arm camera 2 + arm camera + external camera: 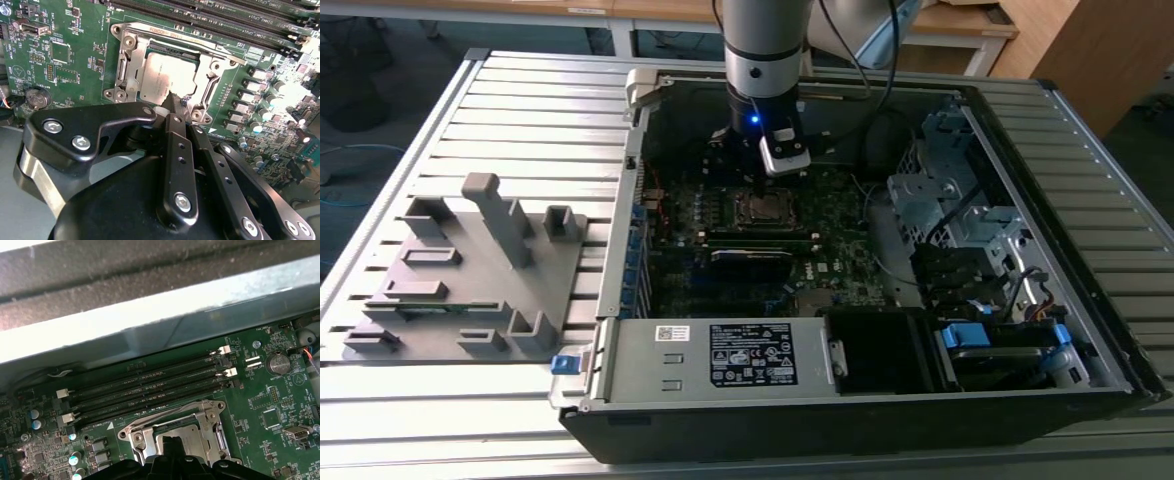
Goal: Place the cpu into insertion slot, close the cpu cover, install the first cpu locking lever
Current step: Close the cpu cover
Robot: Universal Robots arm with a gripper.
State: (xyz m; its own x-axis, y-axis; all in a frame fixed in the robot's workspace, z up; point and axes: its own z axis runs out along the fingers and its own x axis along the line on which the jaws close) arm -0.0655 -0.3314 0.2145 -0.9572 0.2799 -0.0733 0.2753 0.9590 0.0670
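Silver-grey metal marks the cpu [167, 75], which lies flat in the socket in the second wrist view, with the cpu cover [207, 92] shut down around it as a thin bright frame. Just above the chip's near edge hangs the hand [172, 100]: its black fingers [177, 150] stand pressed together with no gap between them and hold nothing, their tips just at the rim of the chip and the frame. In the first wrist view the same fingertips sit over the socket, beside four dark memory slots [145, 387] with white latches.

From the exterior view the arm [761, 50] comes straight down into the open computer case [854, 250], its grey column upright, a small blue light lit near the wrist, a pale block mounted below it. The socket lies just beneath on the green motherboard [720, 250].

Nearest in the case is a grey power supply [707, 355] bearing a white label and a black label; their print is too small to tell. The case rests on a ribbed metal surface [520, 110]. On the exterior view's left stands a grey fixture [467, 270] with upright posts. Beyond are wooden tables [961, 25] and a dark floor.
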